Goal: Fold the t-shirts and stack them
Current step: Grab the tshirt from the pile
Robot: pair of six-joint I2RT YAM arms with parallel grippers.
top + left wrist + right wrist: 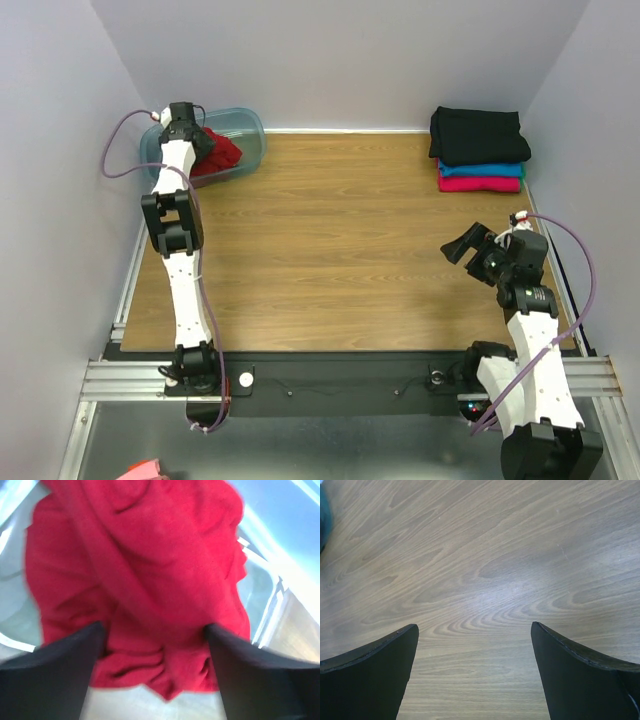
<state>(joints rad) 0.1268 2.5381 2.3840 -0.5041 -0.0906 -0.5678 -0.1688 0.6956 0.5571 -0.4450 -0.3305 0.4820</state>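
Observation:
A crumpled deep red t-shirt (pixel 222 152) lies in the pale blue plastic tub (pixel 247 128) at the far left. In the left wrist view it (pixel 150 570) fills the frame. My left gripper (pixel 196 140) (pixel 156 640) is open over the tub, its fingers either side of the red cloth. Folded t-shirts are stacked at the far right: black (pixel 478 135) on top, teal blue (pixel 482 170) in the middle, magenta pink (pixel 480 184) at the bottom. My right gripper (pixel 466 247) (pixel 475 645) is open and empty above bare wood, near the right edge.
The wooden table (pixel 340 240) lies between the tub and the stack. Grey walls close in the left, back and right sides. A metal rail (pixel 350 375) runs along the near edge by the arm bases.

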